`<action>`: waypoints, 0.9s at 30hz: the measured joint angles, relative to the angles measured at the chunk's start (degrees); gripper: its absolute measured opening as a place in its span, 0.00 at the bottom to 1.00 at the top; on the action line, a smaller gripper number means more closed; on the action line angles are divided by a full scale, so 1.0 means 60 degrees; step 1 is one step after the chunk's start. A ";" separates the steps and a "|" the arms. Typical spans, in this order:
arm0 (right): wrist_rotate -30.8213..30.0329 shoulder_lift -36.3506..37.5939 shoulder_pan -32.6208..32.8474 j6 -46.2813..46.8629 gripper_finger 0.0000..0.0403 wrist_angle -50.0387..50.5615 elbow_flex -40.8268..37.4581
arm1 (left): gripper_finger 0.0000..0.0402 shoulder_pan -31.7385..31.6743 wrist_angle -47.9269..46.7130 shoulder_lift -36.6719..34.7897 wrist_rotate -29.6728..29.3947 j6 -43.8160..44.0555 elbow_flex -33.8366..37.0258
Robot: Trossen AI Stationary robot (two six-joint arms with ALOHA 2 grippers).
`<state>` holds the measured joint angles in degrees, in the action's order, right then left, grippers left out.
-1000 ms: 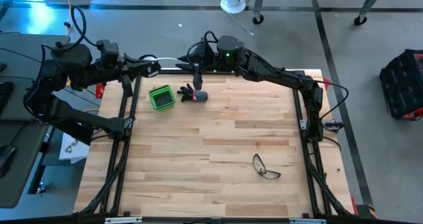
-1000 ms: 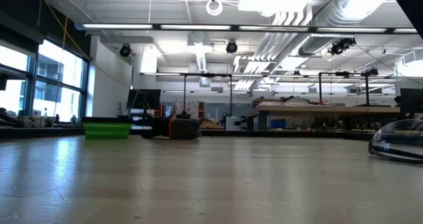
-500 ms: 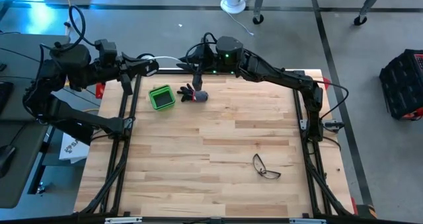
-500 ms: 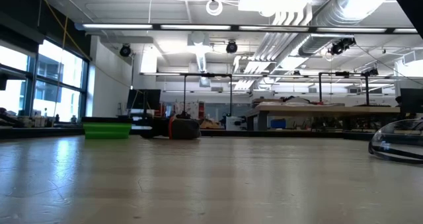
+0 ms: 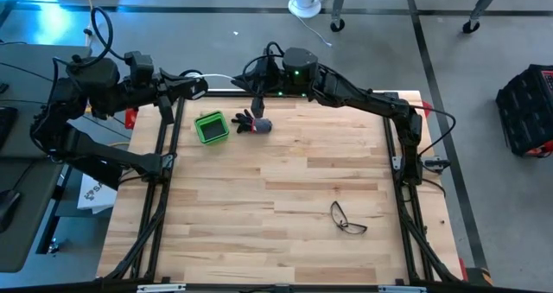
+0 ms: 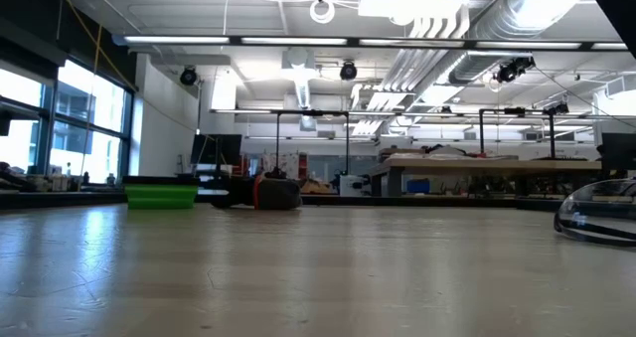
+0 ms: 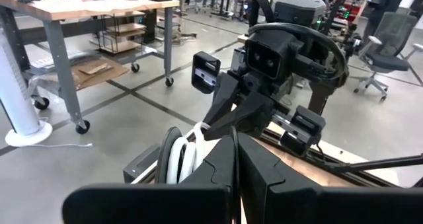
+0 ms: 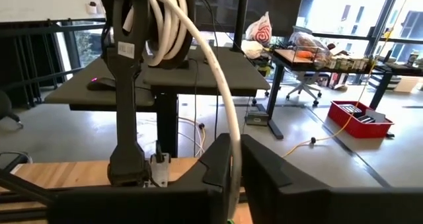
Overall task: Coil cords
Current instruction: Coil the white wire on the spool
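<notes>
The left end effector holds the reel closed-fingered while the right end effector pinches the thin, limp cord, likely best gripped near the reel.

text: none readable | white label on left arm: print too small (blurred)
</notes>
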<state>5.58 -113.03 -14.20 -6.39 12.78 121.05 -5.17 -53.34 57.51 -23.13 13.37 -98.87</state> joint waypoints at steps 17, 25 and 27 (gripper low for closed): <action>-0.0020 -0.0022 0.0705 0.0237 0.01 0.0219 0.0000 | 0.00 -0.0007 0.1493 0.1013 -0.0431 -0.0172 0.0000; -0.0153 -0.0025 0.0921 0.0404 0.00 0.0271 0.0000 | 0.00 -0.0007 0.2067 0.1262 0.0080 0.0206 0.0000; -0.0149 -0.0025 0.0940 0.0412 0.00 0.0243 0.0000 | 0.00 -0.0007 0.2087 0.1282 0.0159 0.0394 0.0000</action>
<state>4.69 -113.19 -8.56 -3.92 14.24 121.05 -5.21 -40.82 65.20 -22.18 15.73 -98.87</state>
